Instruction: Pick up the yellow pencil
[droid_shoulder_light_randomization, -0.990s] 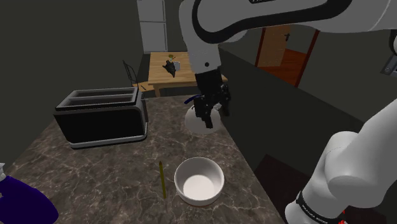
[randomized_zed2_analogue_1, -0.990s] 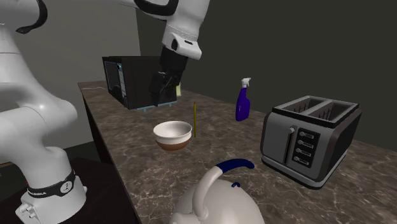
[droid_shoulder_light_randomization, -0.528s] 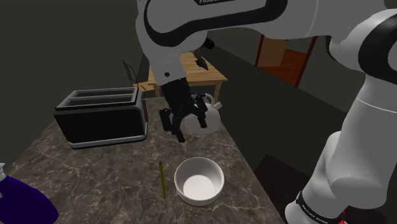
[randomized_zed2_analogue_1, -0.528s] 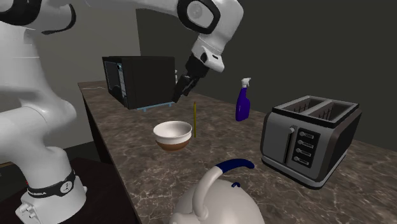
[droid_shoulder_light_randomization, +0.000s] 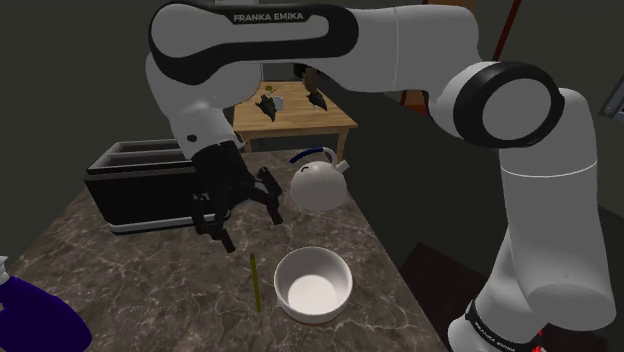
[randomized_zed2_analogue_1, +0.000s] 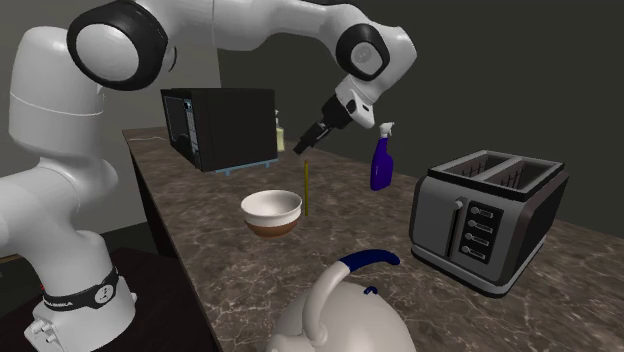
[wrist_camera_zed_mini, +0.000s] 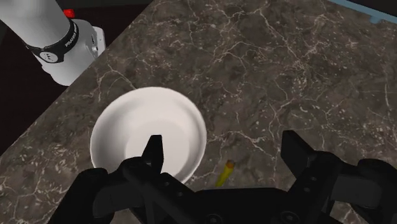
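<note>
The yellow pencil (droid_shoulder_light_randomization: 254, 282) stands upright on the dark marble counter, just beside the white bowl (droid_shoulder_light_randomization: 313, 285). My black gripper (droid_shoulder_light_randomization: 249, 222) hangs open above the counter, a little behind the pencil's top and in front of the toaster. In the second exterior view the gripper (randomized_zed2_analogue_1: 303, 146) hovers over the top of the pencil (randomized_zed2_analogue_1: 305, 190). In the wrist view the fingers stand wide apart around the gripper's middle (wrist_camera_zed_mini: 224, 150); one end of the pencil (wrist_camera_zed_mini: 224, 174) shows between them, beside the bowl (wrist_camera_zed_mini: 147, 137). Nothing is held.
A black toaster (droid_shoulder_light_randomization: 160, 185) stands at the shoulder view's left. A white kettle (droid_shoulder_light_randomization: 318, 185) with a blue handle sits behind the bowl. A purple spray bottle (randomized_zed2_analogue_1: 380, 160) and a black box-shaped appliance (randomized_zed2_analogue_1: 220, 125) stand on the counter's far side. The counter edge (droid_shoulder_light_randomization: 385, 262) drops off beside the bowl.
The arm has swung from over the bowl toward the shoulder view's left and come lower, so the gripper now hangs near the pencil. The fingers stay open; the pencil has not moved.
</note>
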